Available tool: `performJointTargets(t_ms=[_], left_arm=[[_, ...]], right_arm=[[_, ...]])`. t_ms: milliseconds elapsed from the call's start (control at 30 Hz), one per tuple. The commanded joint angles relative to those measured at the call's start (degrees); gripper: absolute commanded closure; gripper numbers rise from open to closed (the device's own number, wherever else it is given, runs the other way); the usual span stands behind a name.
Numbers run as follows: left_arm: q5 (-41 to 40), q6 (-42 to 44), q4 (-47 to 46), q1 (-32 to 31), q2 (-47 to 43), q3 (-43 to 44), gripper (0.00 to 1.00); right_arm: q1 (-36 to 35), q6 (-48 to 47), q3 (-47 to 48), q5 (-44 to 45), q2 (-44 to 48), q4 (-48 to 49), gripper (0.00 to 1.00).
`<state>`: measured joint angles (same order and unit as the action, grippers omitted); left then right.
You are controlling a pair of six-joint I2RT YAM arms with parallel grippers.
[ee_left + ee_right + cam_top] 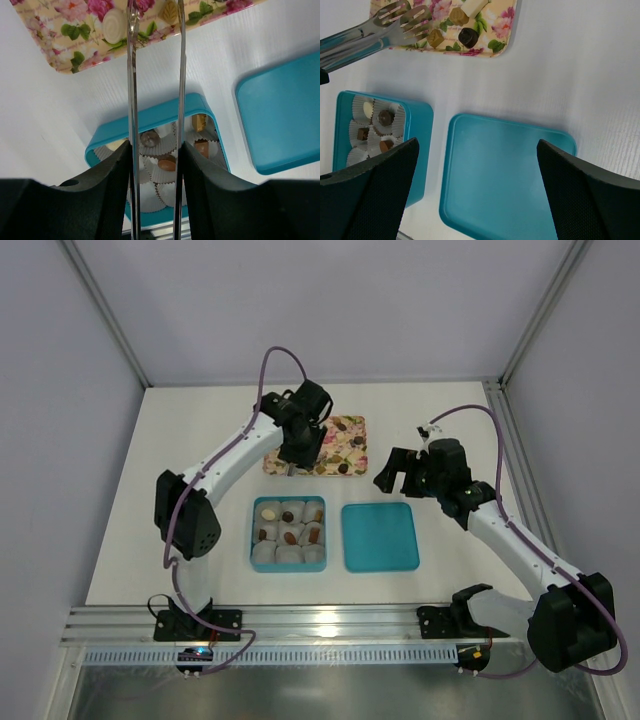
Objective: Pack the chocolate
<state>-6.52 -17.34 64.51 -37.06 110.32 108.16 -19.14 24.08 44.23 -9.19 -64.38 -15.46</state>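
Small, light, smooth chocolates (468,37) on the floral tray (504,27) probably slip and scuff, so pinch across the sides. The left tool (155,150) clamps the tongs (360,42), tips parted. The right tool (480,170) is spread and empty.

White tabletop (340,488) lies open between pink floral rectangular tray (362,445) and square teal tin (253,535), though the left gripper (298,452) hangs long steel tongs (365,36) over that tray.

Box (252,535) L of lid (380,537), tray (364,451) behind; chocolate (313,534) in both
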Motion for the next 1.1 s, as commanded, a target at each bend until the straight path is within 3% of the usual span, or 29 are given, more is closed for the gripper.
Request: performJointTargets(t_ms=[0,667,1067], left_arm=[[1.1,1.2,0.4,-0.6,-0.7,0.3,0.57],[1.7,2.7,1.4,-1.0,3.0,0.6,0.59],[-1.2,2.8,3.5,-0.9,4.5,5.0,0.68]], right_arm=[[-0.2,0.1,0.2,0.1,1.4,1.7,0.00],[-0.2,-0.1,-0.3,0.4,1.3,1.8,0.00],[-0.2,0.2,-0.1,0.1,0.9,2.3,0.00]])
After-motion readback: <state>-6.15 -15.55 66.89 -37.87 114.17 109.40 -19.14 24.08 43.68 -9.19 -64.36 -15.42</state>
